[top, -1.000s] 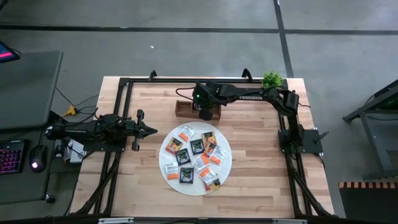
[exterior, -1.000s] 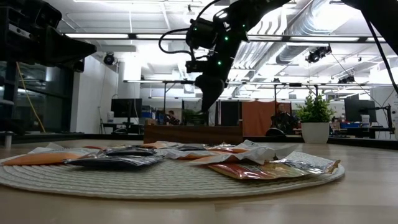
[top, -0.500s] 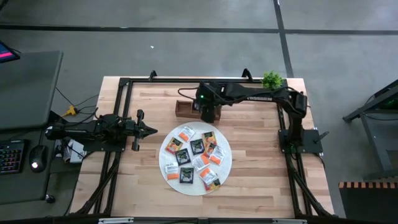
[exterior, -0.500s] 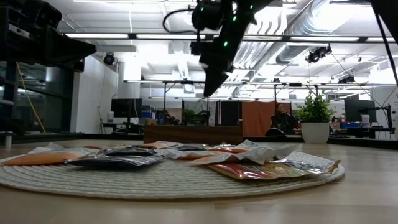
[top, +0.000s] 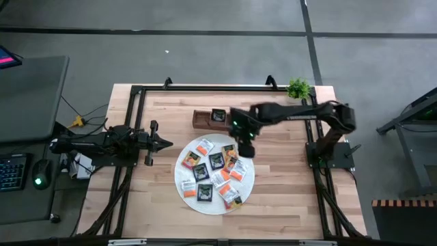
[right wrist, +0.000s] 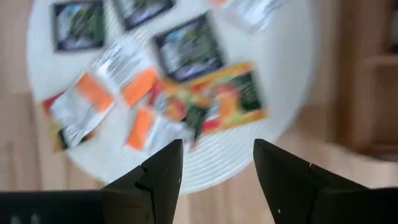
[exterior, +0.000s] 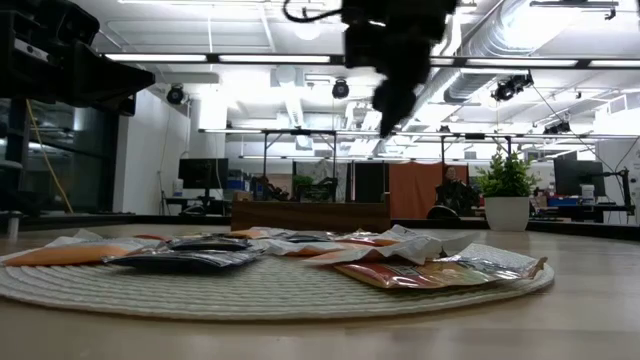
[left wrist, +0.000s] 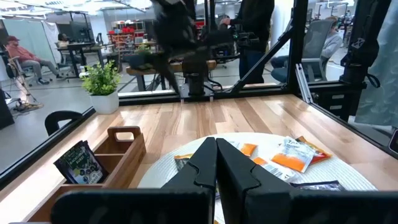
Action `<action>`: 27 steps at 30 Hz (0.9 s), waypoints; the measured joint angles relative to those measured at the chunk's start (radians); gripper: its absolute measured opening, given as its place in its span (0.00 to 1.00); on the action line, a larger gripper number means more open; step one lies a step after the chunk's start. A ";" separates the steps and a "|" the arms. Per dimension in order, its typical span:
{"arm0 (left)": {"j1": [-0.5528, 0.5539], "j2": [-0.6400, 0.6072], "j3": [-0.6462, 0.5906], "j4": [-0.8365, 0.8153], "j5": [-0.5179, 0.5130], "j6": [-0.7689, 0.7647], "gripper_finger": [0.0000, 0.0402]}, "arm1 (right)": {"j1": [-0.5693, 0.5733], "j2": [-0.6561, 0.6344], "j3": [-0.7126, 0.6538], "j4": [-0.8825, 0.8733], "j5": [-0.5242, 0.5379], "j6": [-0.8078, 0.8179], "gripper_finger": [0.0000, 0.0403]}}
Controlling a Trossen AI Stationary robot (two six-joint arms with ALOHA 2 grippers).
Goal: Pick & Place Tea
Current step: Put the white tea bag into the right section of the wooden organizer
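Several tea sachets (top: pixel 217 161), black, orange and white, lie flat on the round white mat (top: pixel 250 183) in the middle of the table. One more black sachet (top: pixel 218 115) stands in the middle compartment of the wooden tray (top: pixel 199 121), leaning on its wall (left wrist: pixel 79 163). My right gripper (top: pixel 246 147) hangs open and empty above the mat's far right edge, pointing steeply down at the sachets (right wrist: pixel 224 102). My left gripper (top: pixel 167 143) waits shut and level at the table's left, clear of the mat.
A small potted plant (top: pixel 298 87) stands at the far right corner. A black frame rail (top: pixel 205 87) runs along the table's far edge and down both sides. Bare wood lies to the right of the mat and near the front edge.
My right gripper has left the tray, risen, and swung toward the near right until it stands over the mat's far right edge, tipping further downward as it went. The black sachet it covered now shows standing in the tray.
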 joint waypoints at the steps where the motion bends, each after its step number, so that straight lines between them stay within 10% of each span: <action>1: 0.000 0.000 0.000 0.000 0.000 0.000 0.00 | 0.009 -0.030 -0.058 0.042 -0.013 0.013 0.48; 15: 0.000 0.000 0.000 0.000 0.000 0.000 0.00 | 0.008 -0.138 -0.486 0.495 -0.157 0.069 0.48; 27: 0.000 0.000 0.000 0.000 0.000 0.000 0.00 | -0.006 -0.038 -0.554 0.653 -0.207 0.060 0.48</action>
